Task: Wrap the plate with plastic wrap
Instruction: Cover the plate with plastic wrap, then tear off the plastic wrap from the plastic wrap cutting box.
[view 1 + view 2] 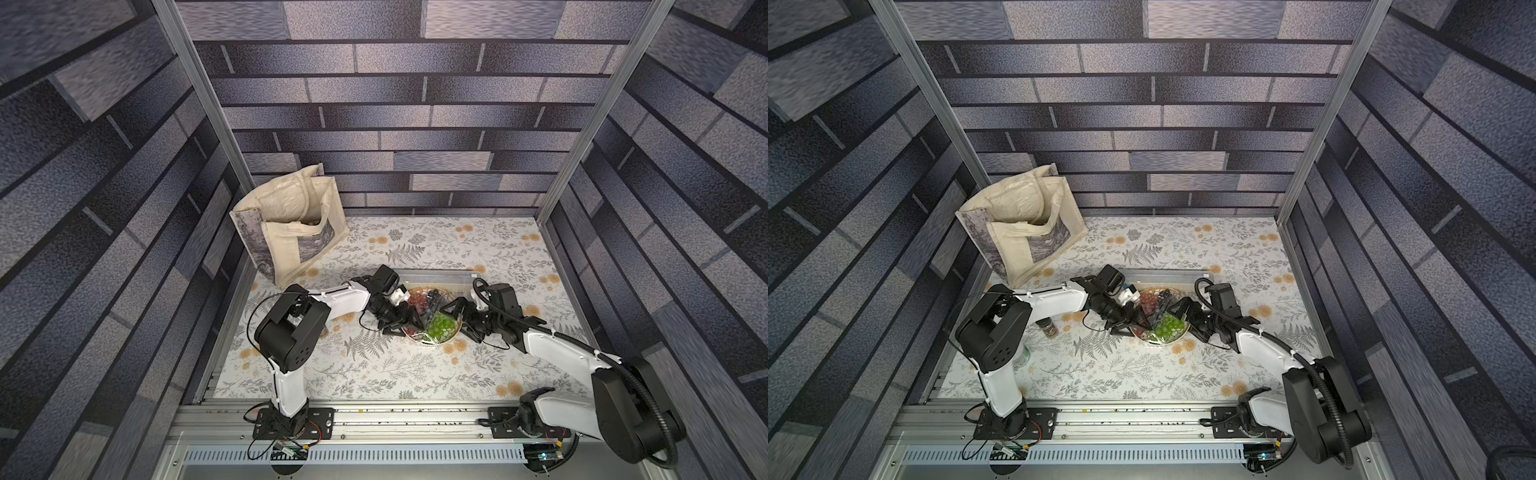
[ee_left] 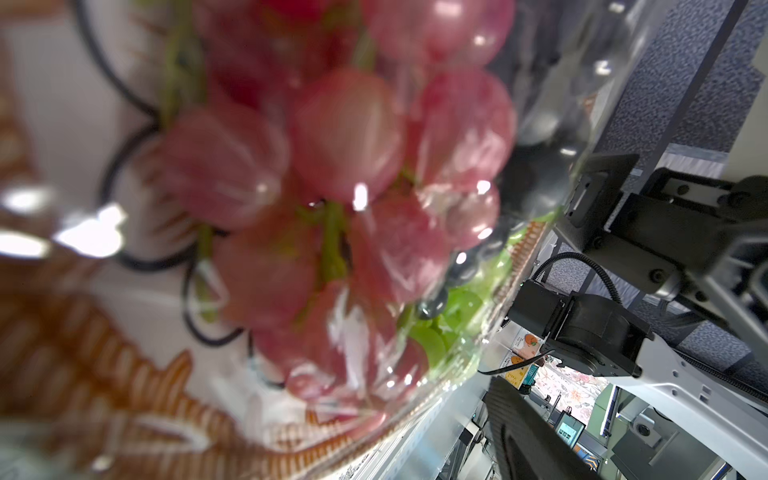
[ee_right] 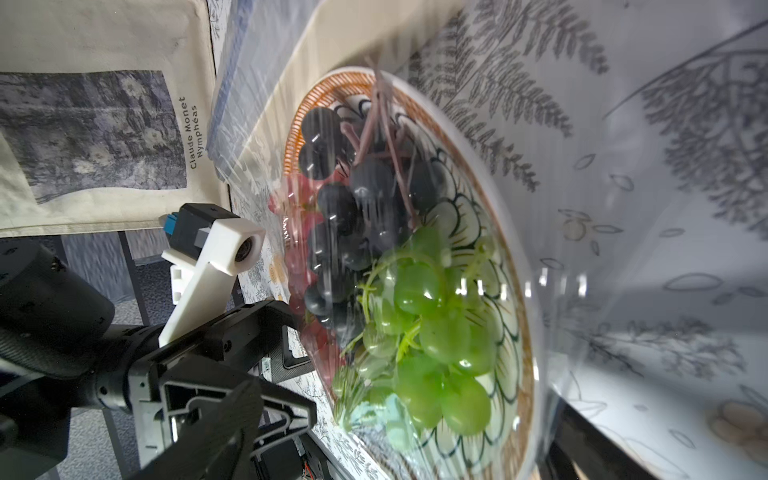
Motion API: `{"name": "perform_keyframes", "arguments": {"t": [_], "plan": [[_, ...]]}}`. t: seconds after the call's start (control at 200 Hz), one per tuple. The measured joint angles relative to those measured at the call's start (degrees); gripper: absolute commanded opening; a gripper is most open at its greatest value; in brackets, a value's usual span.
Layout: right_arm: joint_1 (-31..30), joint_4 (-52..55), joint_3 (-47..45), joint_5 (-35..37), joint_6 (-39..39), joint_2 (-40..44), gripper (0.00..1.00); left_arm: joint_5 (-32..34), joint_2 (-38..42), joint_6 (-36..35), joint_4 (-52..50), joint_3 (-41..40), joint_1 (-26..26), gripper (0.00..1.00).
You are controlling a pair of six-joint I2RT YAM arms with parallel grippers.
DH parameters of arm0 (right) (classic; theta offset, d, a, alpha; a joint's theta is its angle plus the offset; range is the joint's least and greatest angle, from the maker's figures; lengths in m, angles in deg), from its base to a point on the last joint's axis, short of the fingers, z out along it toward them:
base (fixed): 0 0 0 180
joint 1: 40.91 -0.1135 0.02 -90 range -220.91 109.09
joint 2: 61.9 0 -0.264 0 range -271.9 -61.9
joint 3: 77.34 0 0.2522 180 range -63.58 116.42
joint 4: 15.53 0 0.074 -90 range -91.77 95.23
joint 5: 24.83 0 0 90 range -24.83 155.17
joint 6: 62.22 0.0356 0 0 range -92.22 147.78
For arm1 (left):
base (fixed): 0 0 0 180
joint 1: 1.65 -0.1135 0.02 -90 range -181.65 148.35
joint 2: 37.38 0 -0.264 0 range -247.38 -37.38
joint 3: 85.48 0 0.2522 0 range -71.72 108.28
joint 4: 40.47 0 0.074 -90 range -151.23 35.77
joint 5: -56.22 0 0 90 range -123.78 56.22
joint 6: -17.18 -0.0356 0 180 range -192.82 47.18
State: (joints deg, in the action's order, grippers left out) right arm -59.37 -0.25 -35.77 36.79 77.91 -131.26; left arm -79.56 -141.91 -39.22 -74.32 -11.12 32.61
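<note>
Plate (image 3: 293, 124), orange woven-look rim, holding red, dark and green grapes (image 3: 436, 332) under glossy plastic wrap (image 3: 536, 286); left gripper (image 1: 405, 322) and right gripper (image 1: 460, 321) flanking it, jaws spread apart.

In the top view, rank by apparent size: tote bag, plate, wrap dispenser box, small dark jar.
Largest: tote bag.
Next, unsure which: plate and dispenser box; box longer but narrow, plate partly hidden.
Smallest: small dark jar.
</note>
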Motion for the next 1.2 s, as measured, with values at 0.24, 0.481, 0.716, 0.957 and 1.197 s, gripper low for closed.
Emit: {"name": "perform_keyframes", "arguments": {"t": [0.24,0.481,0.716,0.957,1.197], "plan": [[11.96,8.39,3.1,1.11,-8.94,4.42,0.99,5.95,10.1,-5.09,-6.6,-1.95,-5.55,0.75],[23.41,4.48,9.38,-0.59,-15.26,-0.59,0.73,17.75,8.11,-18.8,-15.15,18.34,-1.36,0.66],[26.43,-2.19,13.88,-1.55,-17.38,-11.85,0.49,23.82,-13.38,-33.9,-19.98,52.02,5.44,0.63],[26.4,-6.88,16.65,-2.95,-16.68,-20.55,0.43,23.04,-42.16,-44.28,-32.09,95.3,9.44,0.59],[26.4,-8.13,18.86,-4.85,-16.55,-24.52,0.39,20.31,-49.94,-47.06,-33.07,102.27,9.22,0.6]]}}
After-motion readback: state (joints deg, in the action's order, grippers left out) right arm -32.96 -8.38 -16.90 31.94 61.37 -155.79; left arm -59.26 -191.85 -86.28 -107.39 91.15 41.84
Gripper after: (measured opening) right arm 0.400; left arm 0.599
